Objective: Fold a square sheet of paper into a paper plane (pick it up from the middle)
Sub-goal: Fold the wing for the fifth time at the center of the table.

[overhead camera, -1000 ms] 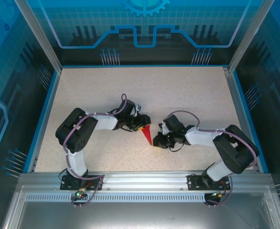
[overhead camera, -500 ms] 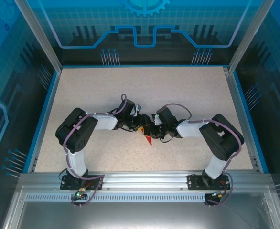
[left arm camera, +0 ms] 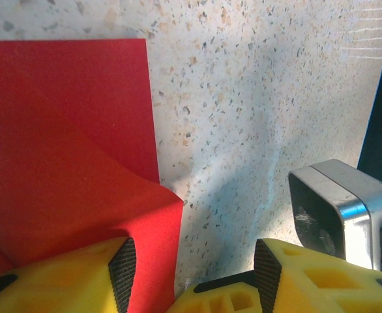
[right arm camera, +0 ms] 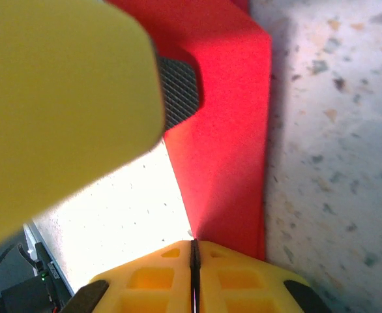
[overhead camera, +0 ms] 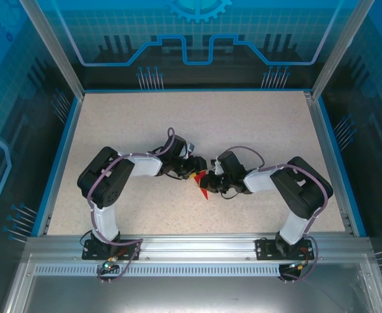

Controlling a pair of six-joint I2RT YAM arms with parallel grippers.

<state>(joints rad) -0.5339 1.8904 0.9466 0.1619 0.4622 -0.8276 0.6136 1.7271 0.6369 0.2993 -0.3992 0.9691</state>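
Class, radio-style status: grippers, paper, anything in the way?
Left gripper open, one finger over red paper. Right gripper shut on its fold. Nothing else in the way.

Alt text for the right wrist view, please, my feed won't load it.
Folded red paper runs down the middle to the right pincer, whose yellow fingers are closed together at the bottom edge. The left pincer's yellow finger looms blurred at upper left; speckled table lies right.

Overhead camera looks down on the table; both wrist cameras sit close above the shared red paper.
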